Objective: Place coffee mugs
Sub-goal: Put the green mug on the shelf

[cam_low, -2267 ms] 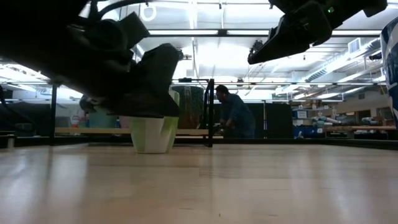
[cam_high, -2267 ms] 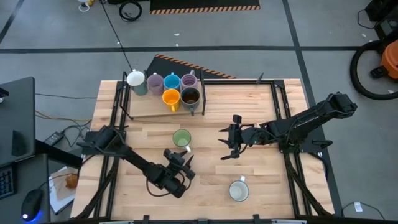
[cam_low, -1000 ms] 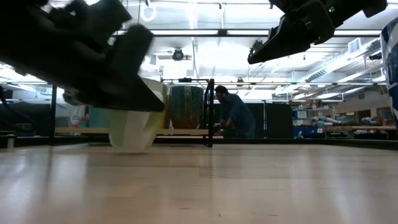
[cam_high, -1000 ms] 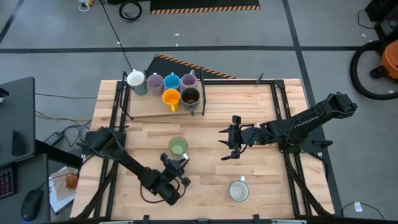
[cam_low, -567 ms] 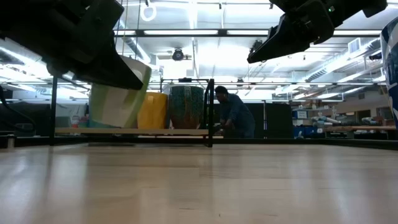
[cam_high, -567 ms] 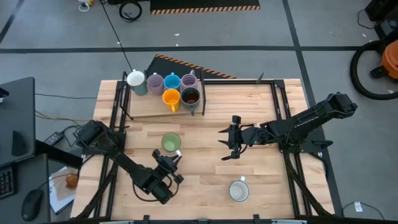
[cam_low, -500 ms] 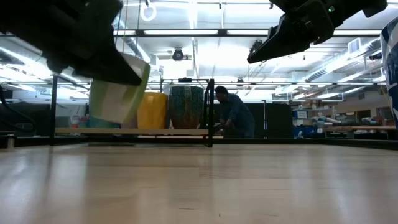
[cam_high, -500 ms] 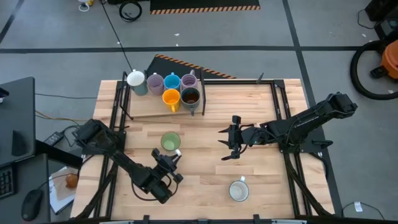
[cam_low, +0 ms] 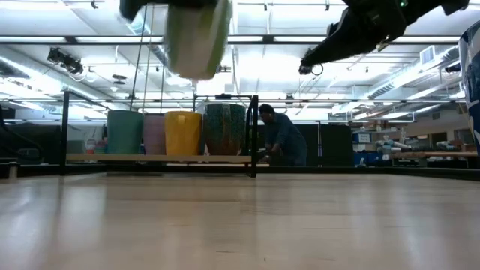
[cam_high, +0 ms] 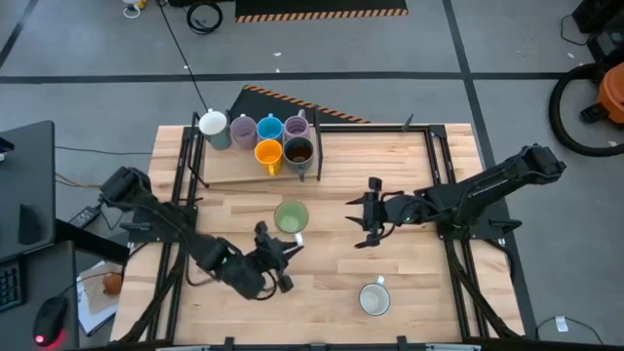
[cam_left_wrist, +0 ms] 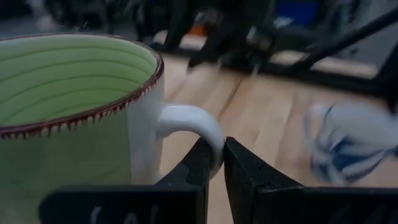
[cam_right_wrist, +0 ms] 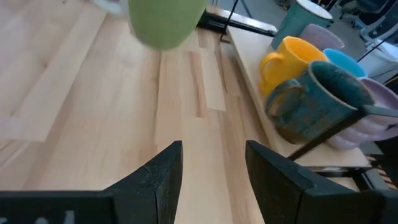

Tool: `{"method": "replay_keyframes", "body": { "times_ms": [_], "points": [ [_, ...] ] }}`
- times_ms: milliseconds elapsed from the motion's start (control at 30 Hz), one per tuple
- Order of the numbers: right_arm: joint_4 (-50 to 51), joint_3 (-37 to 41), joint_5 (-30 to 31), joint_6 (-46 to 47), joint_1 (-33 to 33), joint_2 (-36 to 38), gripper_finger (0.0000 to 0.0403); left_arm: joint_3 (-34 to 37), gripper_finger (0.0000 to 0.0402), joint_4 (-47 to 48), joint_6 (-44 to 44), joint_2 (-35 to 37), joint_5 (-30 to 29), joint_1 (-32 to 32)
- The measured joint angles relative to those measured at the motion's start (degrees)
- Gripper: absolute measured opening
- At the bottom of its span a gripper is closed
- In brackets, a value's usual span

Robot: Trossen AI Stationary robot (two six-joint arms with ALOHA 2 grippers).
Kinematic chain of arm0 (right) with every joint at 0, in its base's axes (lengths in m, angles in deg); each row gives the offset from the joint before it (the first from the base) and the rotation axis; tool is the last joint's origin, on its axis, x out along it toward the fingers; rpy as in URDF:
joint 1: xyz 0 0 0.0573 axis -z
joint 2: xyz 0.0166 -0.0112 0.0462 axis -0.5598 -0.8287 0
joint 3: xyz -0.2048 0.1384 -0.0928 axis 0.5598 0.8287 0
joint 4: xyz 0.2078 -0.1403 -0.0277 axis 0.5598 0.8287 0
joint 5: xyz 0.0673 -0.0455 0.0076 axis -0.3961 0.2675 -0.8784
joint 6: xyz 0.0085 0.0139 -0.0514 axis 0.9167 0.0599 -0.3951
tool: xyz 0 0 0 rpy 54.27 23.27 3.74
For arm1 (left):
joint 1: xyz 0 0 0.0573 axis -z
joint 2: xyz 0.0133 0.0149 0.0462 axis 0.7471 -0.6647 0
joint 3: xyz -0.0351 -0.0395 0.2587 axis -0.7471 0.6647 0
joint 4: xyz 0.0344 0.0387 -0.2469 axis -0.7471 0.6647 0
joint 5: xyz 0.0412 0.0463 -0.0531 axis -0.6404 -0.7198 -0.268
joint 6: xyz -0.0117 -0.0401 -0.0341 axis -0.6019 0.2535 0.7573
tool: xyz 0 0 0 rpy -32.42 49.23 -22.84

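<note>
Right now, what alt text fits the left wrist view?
The left hand is shut on the white handle of a green mug, pinched between its two dark fingers. A wooden table lies blurred behind.

Low view: the green mug [cam_low: 196, 34] is showing only its lower body; its rim and the left gripper are running off the upper edge. The right gripper [cam_low: 330, 46] is appearing as a dark silhouette, fingers not separable. A blue-patterned mug [cam_low: 473, 71] is being cut by the right edge.

Left wrist view: the green mug is overflowing the frame edge; the white mug [cam_left_wrist: 348, 146] on the tabletop is blurring, handle indistinct.

Right wrist view: the green mug's top is being cropped. The lilac mugs [cam_right_wrist: 367, 127] are sitting partly hidden behind the yellow and dark mugs [cam_right_wrist: 314, 102].
</note>
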Motion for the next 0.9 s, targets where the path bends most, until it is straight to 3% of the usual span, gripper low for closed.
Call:
{"method": "replay_keyframes", "body": {
  "times_ms": [200, 467, 667, 900],
  "points": [
    [4.18, 0.00, -0.14, 1.49, 0.02, 6.38, 0.0181, -0.02, 0.0034, -12.83, -18.91, 4.67, 6.69, -3.58],
    [6.17, 0.00, -1.81, 2.43, -0.04, 9.12, 0.0181, -0.02, 0.0033, -13.86, -28.92, 10.78, 11.50, -6.58],
    [6.23, 0.00, -3.66, 3.65, -0.14, 8.73, 0.0181, 0.00, 0.0033, -5.36, -29.14, 16.54, 11.76, -7.75],
    [6.47, 0.00, -4.42, 3.96, -0.97, 8.71, 0.0181, 0.11, 0.0033, 4.64, -23.19, 17.21, 11.61, -9.08]
  ]
}}
